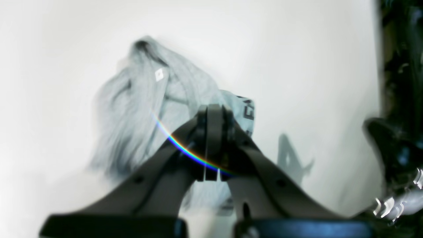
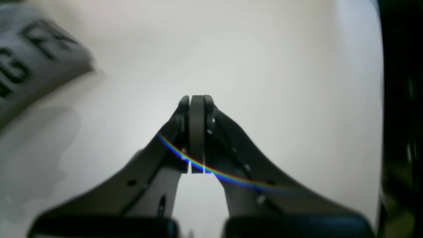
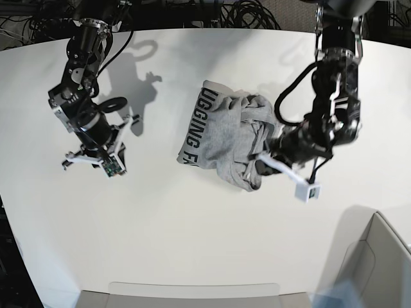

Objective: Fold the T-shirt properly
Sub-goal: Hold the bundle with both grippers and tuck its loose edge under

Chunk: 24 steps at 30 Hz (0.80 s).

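Note:
The grey T-shirt (image 3: 221,131) lies crumpled in a heap near the middle of the white table (image 3: 160,224), its black lettering (image 3: 192,131) facing up along its left side. In the left wrist view my left gripper (image 1: 214,110) is shut, its tips over the blurred T-shirt (image 1: 142,99), and no cloth shows between the fingers. In the base view the left gripper (image 3: 260,160) sits at the heap's right edge. My right gripper (image 2: 197,99) is shut and empty above bare table. A lettered corner of the T-shirt (image 2: 29,56) lies off to its upper left.
A grey box (image 3: 379,263) stands at the bottom right corner and a pale tray edge (image 3: 192,292) runs along the bottom. Dark cables (image 3: 244,13) lie beyond the table's far edge. The right arm (image 3: 90,125) hangs over the table's left part.

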### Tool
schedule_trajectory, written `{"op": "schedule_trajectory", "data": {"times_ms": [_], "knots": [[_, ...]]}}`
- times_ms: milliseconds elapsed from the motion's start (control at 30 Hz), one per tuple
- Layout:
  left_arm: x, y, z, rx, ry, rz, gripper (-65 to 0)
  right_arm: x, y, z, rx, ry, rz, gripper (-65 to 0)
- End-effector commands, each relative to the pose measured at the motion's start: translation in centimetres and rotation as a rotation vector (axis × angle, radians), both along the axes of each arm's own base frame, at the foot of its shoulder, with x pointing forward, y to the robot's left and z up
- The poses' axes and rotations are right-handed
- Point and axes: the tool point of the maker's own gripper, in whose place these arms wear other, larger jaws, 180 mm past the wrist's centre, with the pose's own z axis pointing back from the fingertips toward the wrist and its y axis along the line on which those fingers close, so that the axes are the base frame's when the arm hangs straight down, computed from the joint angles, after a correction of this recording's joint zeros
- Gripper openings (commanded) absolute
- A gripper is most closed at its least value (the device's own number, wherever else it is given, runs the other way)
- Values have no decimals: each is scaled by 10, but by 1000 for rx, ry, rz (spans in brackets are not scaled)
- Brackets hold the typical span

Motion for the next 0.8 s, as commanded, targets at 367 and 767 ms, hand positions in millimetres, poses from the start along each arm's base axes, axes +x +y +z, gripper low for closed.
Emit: {"op": "schedule_trajectory", "data": {"times_ms": [367, 767], "knots": [[-102, -45, -71, -76, 177, -39, -650, 63, 71, -41, 160, 82, 201, -650], [-76, -24, -141, 24, 336, 23, -650, 20, 114, -126, 94, 336, 340, -650]]}}
